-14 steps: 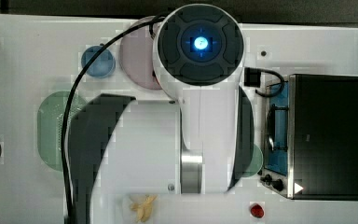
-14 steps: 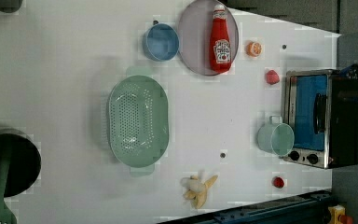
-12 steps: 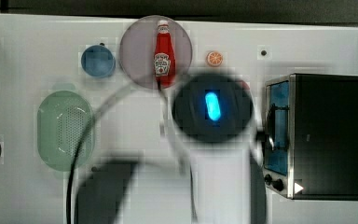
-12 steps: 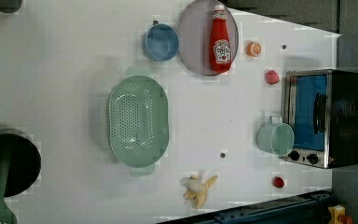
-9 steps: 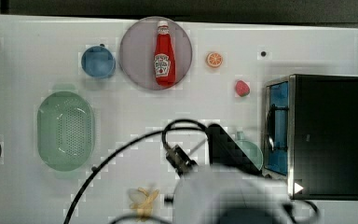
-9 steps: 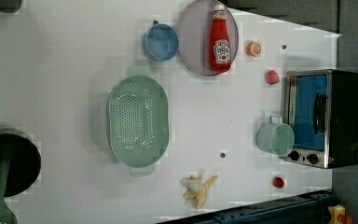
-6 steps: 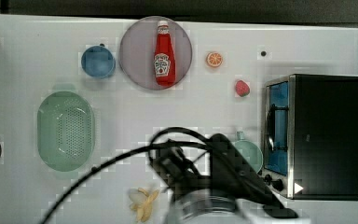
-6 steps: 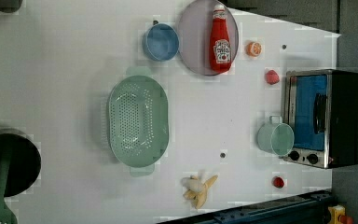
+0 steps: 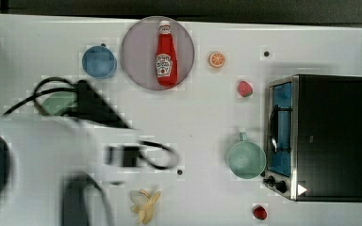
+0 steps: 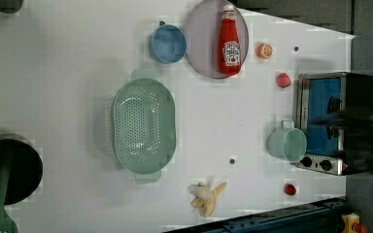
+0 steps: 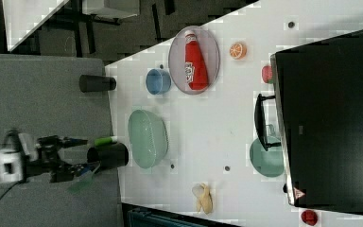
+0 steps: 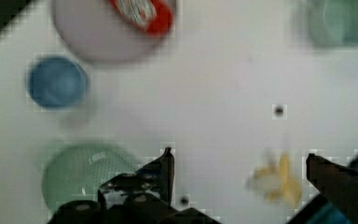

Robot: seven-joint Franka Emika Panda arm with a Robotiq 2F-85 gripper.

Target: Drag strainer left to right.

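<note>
- Your gripper [image 12: 237, 170] has its two dark fingers spread wide with the peeled banana in view on the table between them; it holds nothing.
- In the right view the gripper [image 11: 78, 153] hangs off the table's edge, beside a black cylindrical cup [image 11: 108, 156], apart from the strainer.
- The muted green oval plastic strainer [image 10: 144, 126], full of small holes, sits flat on the white table [image 10: 68, 73], towards the left view's left, tab handles at both ends.
- You'll find a small blue bowl [image 10: 167, 43] near it, then a grey round plate [image 10: 204, 53] carrying a red ketchup bottle [image 10: 229, 41].
- A mint green round mug [image 10: 286, 143] stands just beside the toaster oven [image 10: 332, 121].
- A peeled banana [image 10: 206, 196] lies near the table's edge.
</note>
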